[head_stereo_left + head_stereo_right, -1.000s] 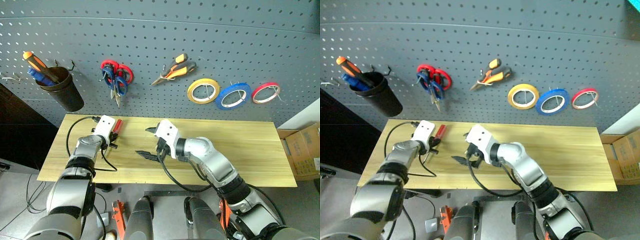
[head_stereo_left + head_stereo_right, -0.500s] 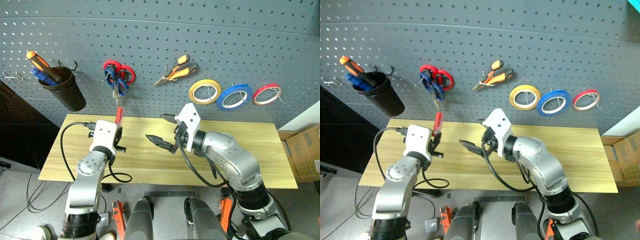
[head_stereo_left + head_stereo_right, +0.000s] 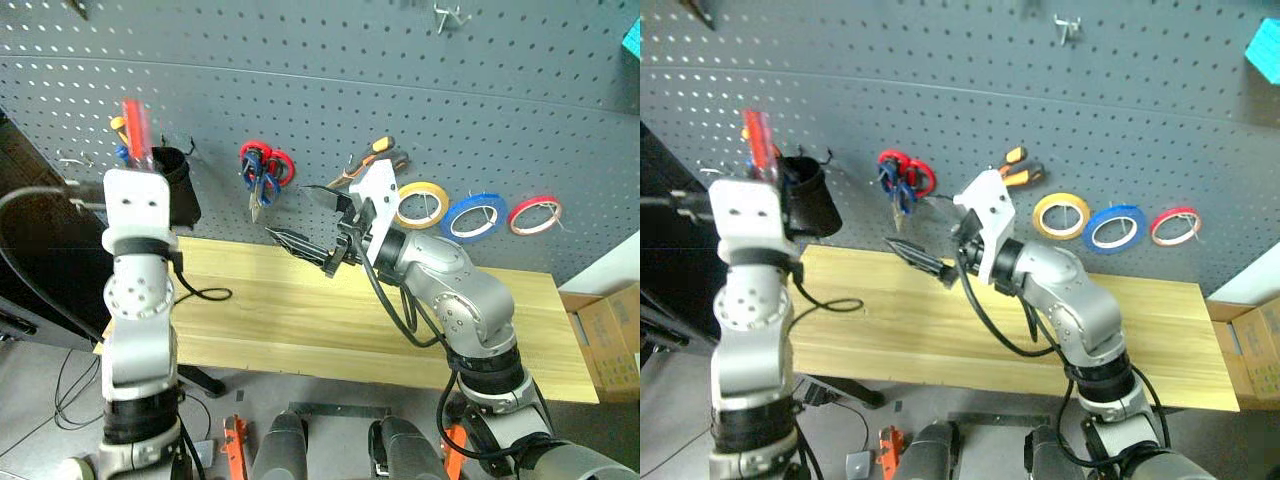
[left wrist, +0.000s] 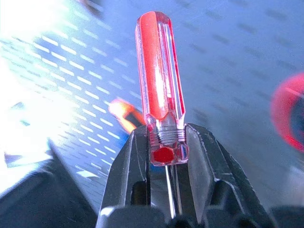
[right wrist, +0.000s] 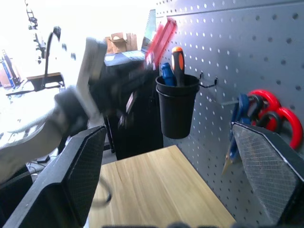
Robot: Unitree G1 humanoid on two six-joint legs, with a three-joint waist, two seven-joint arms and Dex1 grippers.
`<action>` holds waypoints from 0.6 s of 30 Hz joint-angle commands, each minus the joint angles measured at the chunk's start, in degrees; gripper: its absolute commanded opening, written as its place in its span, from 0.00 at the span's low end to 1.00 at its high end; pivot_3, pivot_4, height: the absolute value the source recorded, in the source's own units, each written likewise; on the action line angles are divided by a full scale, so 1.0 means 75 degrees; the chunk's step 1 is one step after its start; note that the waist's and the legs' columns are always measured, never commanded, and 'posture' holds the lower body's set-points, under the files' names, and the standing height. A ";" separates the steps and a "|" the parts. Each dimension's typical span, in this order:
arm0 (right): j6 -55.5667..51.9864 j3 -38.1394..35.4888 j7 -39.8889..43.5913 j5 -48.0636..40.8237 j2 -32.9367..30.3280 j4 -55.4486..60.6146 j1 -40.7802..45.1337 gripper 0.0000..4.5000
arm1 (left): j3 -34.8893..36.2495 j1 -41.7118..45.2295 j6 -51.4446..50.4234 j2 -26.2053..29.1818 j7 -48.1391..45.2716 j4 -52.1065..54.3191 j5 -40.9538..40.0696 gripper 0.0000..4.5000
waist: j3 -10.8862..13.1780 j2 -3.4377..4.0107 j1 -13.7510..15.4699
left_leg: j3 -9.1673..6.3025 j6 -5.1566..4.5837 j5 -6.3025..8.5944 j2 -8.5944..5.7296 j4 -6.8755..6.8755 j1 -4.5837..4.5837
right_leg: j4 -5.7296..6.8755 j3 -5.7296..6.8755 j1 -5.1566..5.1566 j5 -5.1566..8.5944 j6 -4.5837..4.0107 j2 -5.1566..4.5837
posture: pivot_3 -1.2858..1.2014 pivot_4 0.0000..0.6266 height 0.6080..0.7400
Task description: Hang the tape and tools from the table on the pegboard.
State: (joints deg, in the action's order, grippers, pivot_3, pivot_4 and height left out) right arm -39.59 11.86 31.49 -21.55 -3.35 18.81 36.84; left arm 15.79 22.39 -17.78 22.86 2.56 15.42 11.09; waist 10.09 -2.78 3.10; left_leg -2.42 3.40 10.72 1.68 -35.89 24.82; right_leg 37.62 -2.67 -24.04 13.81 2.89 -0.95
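Note:
My left gripper [image 4: 166, 142] is shut on the base of a red clear-handled screwdriver [image 3: 133, 125], raised upright in front of the pegboard [image 3: 330, 90] beside a black cup [image 3: 178, 192]. My right gripper [image 3: 306, 220] stands open and empty above the table [image 3: 300, 315], its fingers [image 5: 78, 175] wide apart. On the pegboard hang the blue tape [image 3: 473, 217], the orange-and-black pliers [image 3: 376, 150], partly behind my right hand, and scissors [image 3: 262, 176] with red and blue handles.
A yellow tape roll [image 3: 423, 203] and a red one [image 3: 535, 213] hang either side of the blue tape. The black cup holds an orange screwdriver [image 5: 177, 57] and a blue one. A black cable [image 3: 200, 293] hangs from my left arm over the table's left end. A cardboard box [image 3: 612, 320] sits at right.
My left arm has lifted the red screwdriver from the table up to the pegboard near the black cup. The right gripper rose, still open. The camera tilted upward.

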 commanded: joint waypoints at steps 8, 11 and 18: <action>0.1317 -0.0049 -0.0173 0.0268 0.0445 -0.1211 0.0728 1.00 | 0.0010 0.3387 0.2304 0.0847 -0.0092 -0.4518 -0.0640 0.16 | -0.0223 -0.0051 0.0120 | -0.0026 0.0024 -0.0043 0.0009 -0.0001 -0.0004 | 0.0009 0.0022 0.0005 -0.0029 -0.0042 0.0023 | 0.59 0.02 1.00; 0.1546 -0.0084 -0.0186 0.0337 0.0490 -0.1475 0.0894 1.00 | -0.0152 0.4333 0.2925 0.0988 -0.0216 -0.6135 -0.0691 0.16 | -0.0253 -0.0049 0.0146 | -0.0029 0.0029 -0.0049 0.0010 0.0001 -0.0004 | 0.0013 0.0021 0.0003 -0.0034 -0.0047 0.0027 | 0.59 0.02 1.00; 0.1505 -0.0094 -0.0357 0.0341 0.0419 -0.1309 0.0725 1.00 | -0.0286 0.5128 0.3756 0.0982 -0.0270 -0.8386 -0.0856 0.16 | -0.0312 -0.0048 0.0133 | -0.0032 0.0032 -0.0048 0.0010 0.0016 -0.0004 | 0.0028 0.0021 -0.0002 -0.0034 -0.0048 0.0030 | 0.58 0.05 1.00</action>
State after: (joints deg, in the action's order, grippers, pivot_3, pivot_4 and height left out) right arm -29.29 12.24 29.55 -19.03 -0.05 6.44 42.17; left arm 13.85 59.16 8.05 29.98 0.60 -45.60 5.65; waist 7.75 -3.14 4.10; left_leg -2.67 3.64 10.36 1.76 -35.76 24.79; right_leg 37.84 -2.51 -24.05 13.55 2.53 -0.72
